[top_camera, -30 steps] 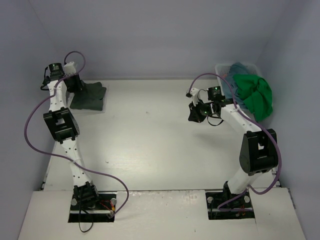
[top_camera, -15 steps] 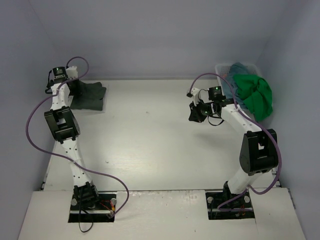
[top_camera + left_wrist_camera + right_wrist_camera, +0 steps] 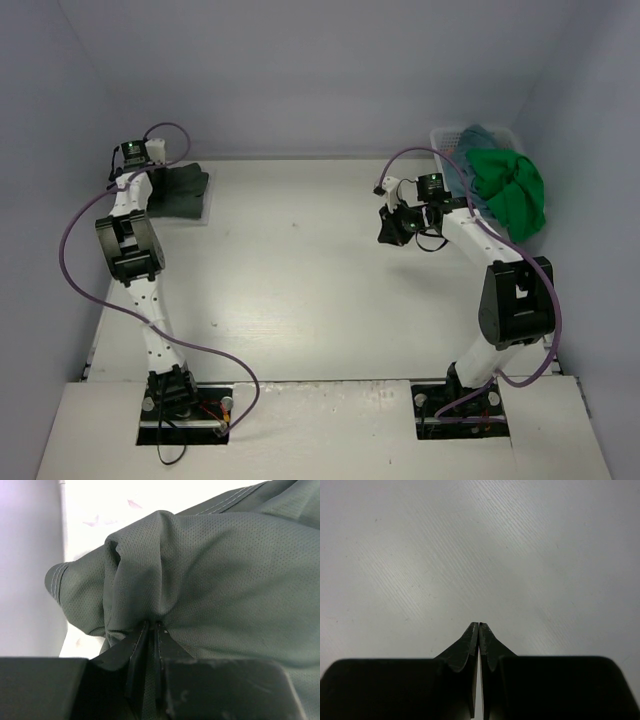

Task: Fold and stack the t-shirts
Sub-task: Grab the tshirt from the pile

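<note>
T-shirts (image 3: 500,170), early in folding and stacking. Upper left of the overhead view: the dark grey-green shirt (image 3: 185,188) lies as a compact bundle at the far corner of the table (image 3: 300,270). The left gripper (image 3: 152,626) is clenched on a raised fold of its cloth, and the left wrist view shows the fabric puckered where the fingertips pinch it. Whether this bundle is a finished fold cannot be told; the creases around the pinch suggest it is being arranged or set down.

Upper right of the overhead view: the bright green shirt (image 3: 515,195) spills unfolded over the rim of the white mesh basket (image 3: 440,135), with the teal-blue shirt (image 3: 482,134) crumpled behind it. No white shirt can be made out.

Right of centre: the right gripper (image 3: 478,626) hangs over bare table with its fingertips pressed together and nothing between them.

By this reading, at most one shirt is near its stacking place. At least two await removal from the basket, spreading, folding and stacking, so most of the task remains.
</note>
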You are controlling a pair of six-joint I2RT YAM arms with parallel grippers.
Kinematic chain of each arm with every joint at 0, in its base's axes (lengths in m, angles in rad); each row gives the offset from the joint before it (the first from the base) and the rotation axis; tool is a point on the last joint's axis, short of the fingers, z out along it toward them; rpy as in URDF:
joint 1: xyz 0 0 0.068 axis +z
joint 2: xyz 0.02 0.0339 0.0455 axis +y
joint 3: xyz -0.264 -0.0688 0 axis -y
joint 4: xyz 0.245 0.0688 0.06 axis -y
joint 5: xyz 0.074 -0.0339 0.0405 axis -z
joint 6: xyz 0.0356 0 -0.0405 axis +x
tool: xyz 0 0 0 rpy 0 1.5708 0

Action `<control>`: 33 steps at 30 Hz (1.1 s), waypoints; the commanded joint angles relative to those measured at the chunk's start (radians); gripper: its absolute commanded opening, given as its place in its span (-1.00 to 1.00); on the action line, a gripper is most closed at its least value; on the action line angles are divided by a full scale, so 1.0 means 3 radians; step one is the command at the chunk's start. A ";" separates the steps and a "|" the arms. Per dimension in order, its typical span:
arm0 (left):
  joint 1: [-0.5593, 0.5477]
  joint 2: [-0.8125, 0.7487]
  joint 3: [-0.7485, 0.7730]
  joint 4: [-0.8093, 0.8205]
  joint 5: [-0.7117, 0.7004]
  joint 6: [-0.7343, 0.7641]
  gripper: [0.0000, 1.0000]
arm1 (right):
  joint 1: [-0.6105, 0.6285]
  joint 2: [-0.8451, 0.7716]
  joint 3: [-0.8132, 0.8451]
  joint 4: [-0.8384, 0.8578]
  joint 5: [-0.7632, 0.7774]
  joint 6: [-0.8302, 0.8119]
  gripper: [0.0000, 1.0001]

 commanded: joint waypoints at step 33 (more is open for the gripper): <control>-0.0950 -0.2817 -0.1391 -0.1271 0.1537 0.0236 0.02 | -0.0381 -0.0311 0.0613 0.1124 0.3464 0.0302 -0.30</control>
